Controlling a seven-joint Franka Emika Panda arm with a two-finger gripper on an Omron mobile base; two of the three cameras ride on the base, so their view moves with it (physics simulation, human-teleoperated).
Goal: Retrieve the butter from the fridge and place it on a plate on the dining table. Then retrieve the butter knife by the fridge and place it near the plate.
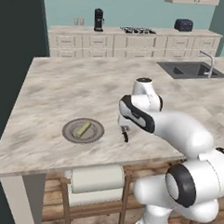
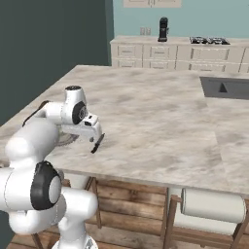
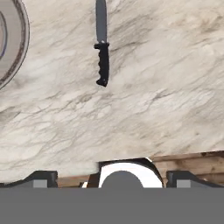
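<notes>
The grey plate (image 1: 98,131) rests on the dining table (image 1: 63,92) near its front edge, with the pale yellow butter (image 1: 83,129) lying on it. Just right of the plate, the butter knife (image 3: 102,48) lies flat on the marbled top, its black handle towards the table edge; it is also seen as a dark sliver, the knife (image 1: 126,137). My gripper (image 3: 113,177) hovers a little above the knife, open, with nothing between its fingers. The gripper (image 2: 93,132) hangs over the knife (image 2: 97,143). The plate's rim (image 3: 17,43) shows at the left edge. The fridge is out of view.
A sink (image 1: 193,70) is set into the table top at the far right. Stools with cream cushions (image 1: 97,178) stand under the front edge. The back counter carries a coffee machine (image 1: 98,19), a stove (image 1: 137,29) and a toaster (image 1: 183,25).
</notes>
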